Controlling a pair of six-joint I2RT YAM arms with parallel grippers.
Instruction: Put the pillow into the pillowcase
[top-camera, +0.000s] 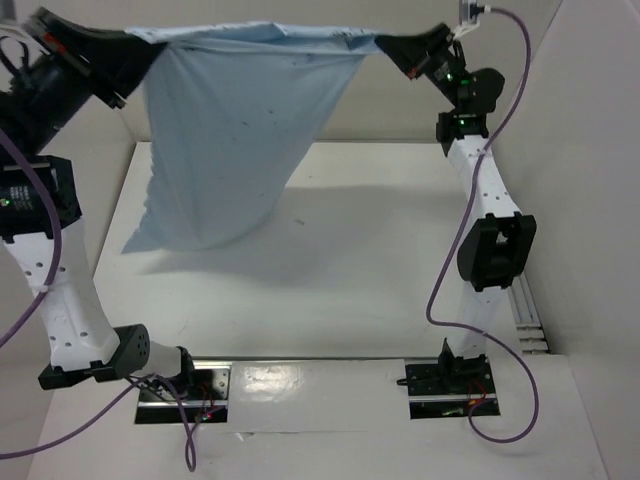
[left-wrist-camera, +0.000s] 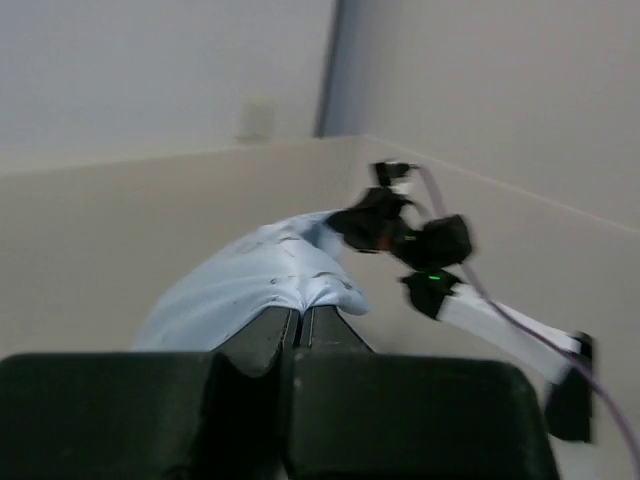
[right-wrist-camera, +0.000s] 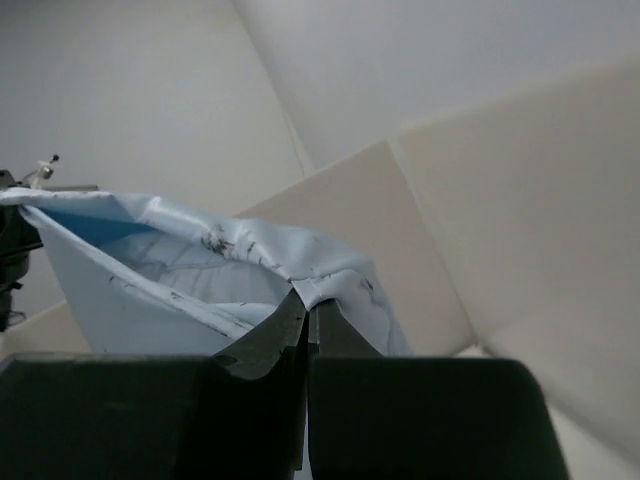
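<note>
The light blue pillowcase hangs in the air, stretched between my two raised grippers, its lower end hanging free above the table at the left. My left gripper is shut on the pillowcase's upper left corner; the left wrist view shows the cloth pinched at the fingertips. My right gripper is shut on the upper right corner; the right wrist view shows the cloth pinched at the fingertips. The pillow is out of view.
The white table lies below, walled by beige panels at the back and sides. The two arm bases stand at the near edge. Purple cables loop beside each arm.
</note>
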